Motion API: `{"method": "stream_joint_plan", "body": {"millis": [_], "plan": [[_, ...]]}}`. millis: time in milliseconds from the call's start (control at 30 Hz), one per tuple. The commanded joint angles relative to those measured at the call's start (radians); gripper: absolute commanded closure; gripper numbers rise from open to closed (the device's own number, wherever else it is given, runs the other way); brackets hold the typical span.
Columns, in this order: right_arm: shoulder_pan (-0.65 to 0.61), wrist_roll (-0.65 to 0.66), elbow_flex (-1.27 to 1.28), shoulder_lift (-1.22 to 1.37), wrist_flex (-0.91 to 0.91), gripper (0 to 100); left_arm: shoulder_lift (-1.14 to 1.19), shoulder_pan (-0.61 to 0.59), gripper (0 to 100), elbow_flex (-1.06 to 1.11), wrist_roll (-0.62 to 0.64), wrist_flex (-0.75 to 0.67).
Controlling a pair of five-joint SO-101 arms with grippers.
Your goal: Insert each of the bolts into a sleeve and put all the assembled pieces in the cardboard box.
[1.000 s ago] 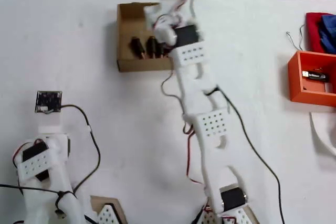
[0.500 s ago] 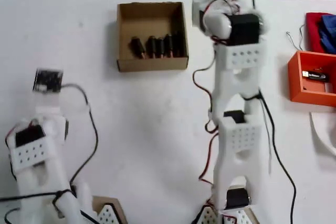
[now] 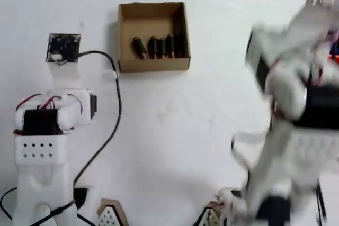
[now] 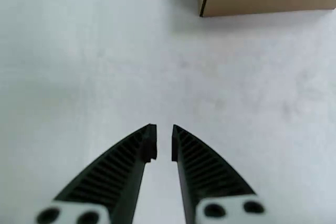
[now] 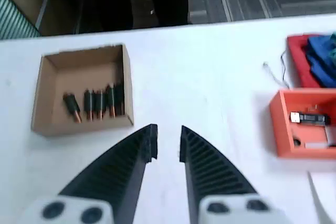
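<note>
Checking the assembled pieces (image 3: 159, 46) first: short black sleeves w/ copper-coloured bolt ends poking out, lying side by side in a row inside the open brown cardboard box (image 3: 153, 65). We count four or five; the tight ones can't be split. One at the row's end (image 5: 72, 106) sits tilted and a bit apart from the rest, which touch or nearly touch.

Handling, our guess: small, light, rigid, prob. smooth and round, so they'd roll if nudged. Best hold is across the black sleeve's mid-body, not the thin bolt end. A pinch there should keep bolt + sleeve together.

Box: shallow, no lid, sits on the white table (image 3: 159, 130) at its far side, between the two arms. The pieces lie in the half nearer the arms.

Left gripper (image 4: 164, 142): black ribbed fingers w/ a slim gap, nothing between them, hanging over bare table well short of the box (image 4: 262, 2).

Right gripper (image 5: 168, 142): fingers slightly apart, also holding nothing, high above the table and looking down on the box (image 5: 79, 124).

Further out, at the table's right: an orange plastic tray (image 5: 276, 124) holding a small black-and-silver gadget (image 5: 307, 118). Behind it is a red holder w/ blue cloth (image 5: 315, 61).
</note>
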Motion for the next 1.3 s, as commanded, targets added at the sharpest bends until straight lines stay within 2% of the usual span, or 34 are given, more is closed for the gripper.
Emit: {"method": "stream_joint_plan", "body": {"millis": [0, 100, 267, 400, 633, 767, 1033, 1200, 1267], "plan": [[-0.028, 0.009, 0.690, -0.364, -0.025, 93.6, -0.014, -0.006, 92, 0.033, 0.006, -0.014], [-0.027, 0.009, 1.045, -0.542, -0.209, 93.6, -0.009, 0.006, 92, 0.130, -0.003, -0.152], [-0.033, 0.009, 1.547, -0.785, -0.599, 93.6, -0.015, 0.043, 92, 0.343, -0.140, -0.425], [-0.028, 0.009, 1.866, -0.986, -0.743, 93.6, -0.017, 0.043, 92, 0.503, -0.143, -0.526], [-0.033, 0.009, 2.179, -1.371, -0.725, 93.6, -0.017, 0.041, 88, 0.674, -0.107, -0.640], [-0.035, 0.009, 2.173, -1.339, -0.704, 93.6, -0.017, 0.044, 88, 0.734, 0.006, -0.695], [-0.033, 0.008, 2.176, -1.333, -0.493, 93.9, -0.017, -0.002, 88, 0.835, 0.006, -0.594], [-0.028, 0.005, 2.176, -1.331, -0.496, 94.0, -0.015, -0.011, 88, 0.855, 0.008, -0.476], [-0.028, 0.005, 2.176, -1.326, -0.498, 94.2, -0.015, -0.017, 88, 0.857, 0.014, -0.476]]}}
